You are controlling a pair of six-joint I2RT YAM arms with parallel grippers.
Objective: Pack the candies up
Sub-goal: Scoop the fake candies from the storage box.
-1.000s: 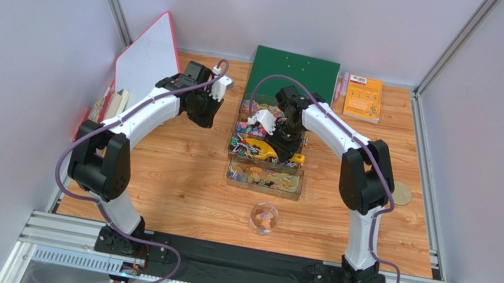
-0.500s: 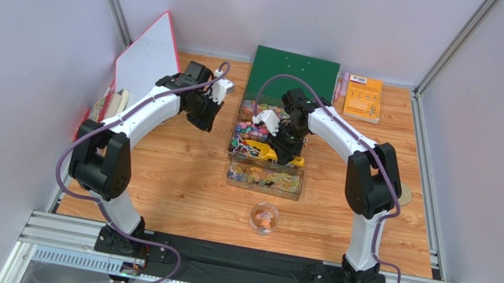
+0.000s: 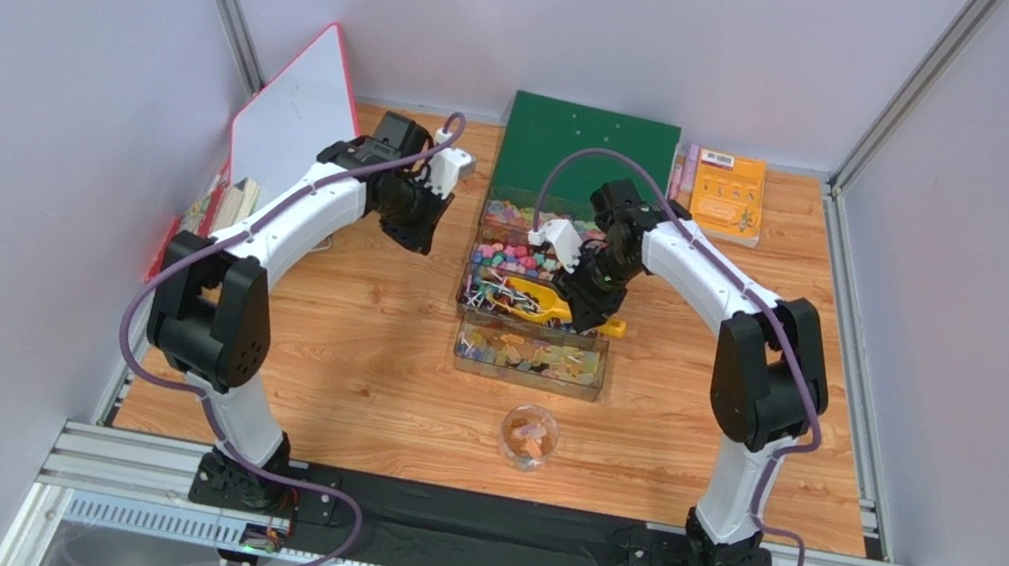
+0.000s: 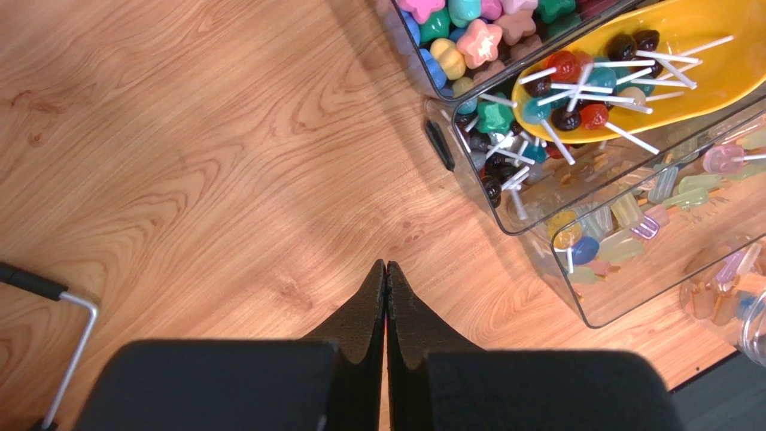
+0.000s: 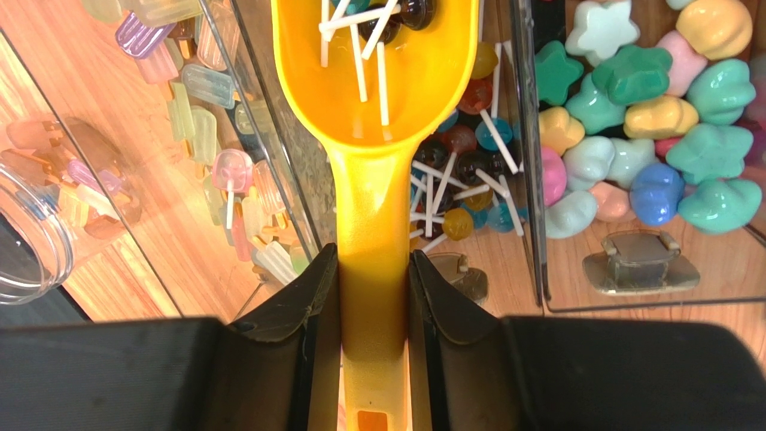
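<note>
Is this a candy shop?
Probably a robot test booth, not a shop: plain walls surround a wooden table, a left arm and right arm are bolted at its edge, and clear bins hold candies.

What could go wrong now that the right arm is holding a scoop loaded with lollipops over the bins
1. The right gripper pinches only the narrow handle of the yellow scoop; a twist could dump the lollipops, whose sticks overhang the rim.
2. The clear jar looks small beside the scoop, and the shut left gripper is far from it, so pouring may miss or tip it.
</note>
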